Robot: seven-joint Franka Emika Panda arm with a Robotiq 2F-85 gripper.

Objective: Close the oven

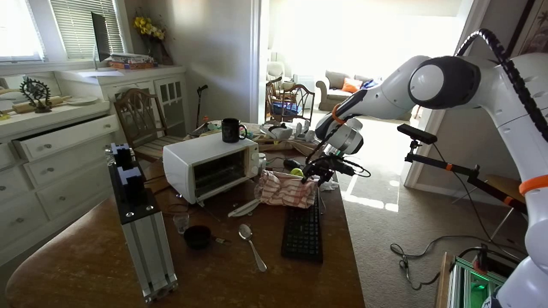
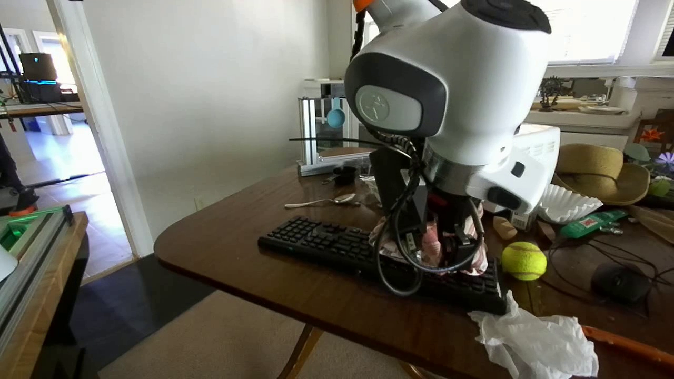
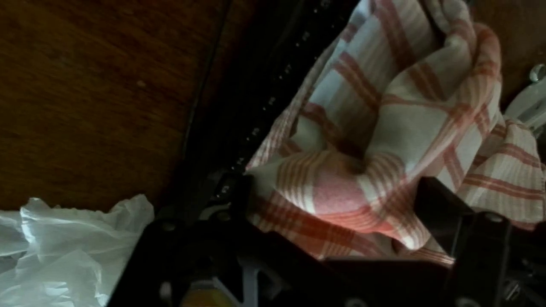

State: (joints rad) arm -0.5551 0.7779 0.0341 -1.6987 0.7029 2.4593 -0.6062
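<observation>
— Brown wood, mottled and faintly glossy, makes up our tabletop (image 1: 222, 284). Where do we find the oven (image 1: 182, 169)?

— We see it on that tabletop, a smooth white box, its front open on a dark, box-shaped cavity. A black mug (image 1: 230, 131) stands on its top.

— And how does it lie from our gripper (image 3: 335, 194)?

— Apart from it. In an exterior view we see the crumpled towel (image 1: 284, 190) lying partly between the two. Our fingers (image 3: 441, 213) stand spread, with a soft hump of that towel between them; we cannot tell whether they touch it.

— What do we make of the towel?

— Pale weave with red stripes, folded over itself and lying partly across the black plastic keyboard (image 1: 302, 237).

— And farther out?

— Beside the keyboard we have a tennis ball (image 2: 524, 260), yellow-green and fuzzy, and some thin white plastic (image 2: 545, 345), crinkled and translucent. Well apart from the gripper we find a shiny metal spoon (image 1: 245, 232) and a round black cup (image 1: 197, 238), both on the wood.
</observation>
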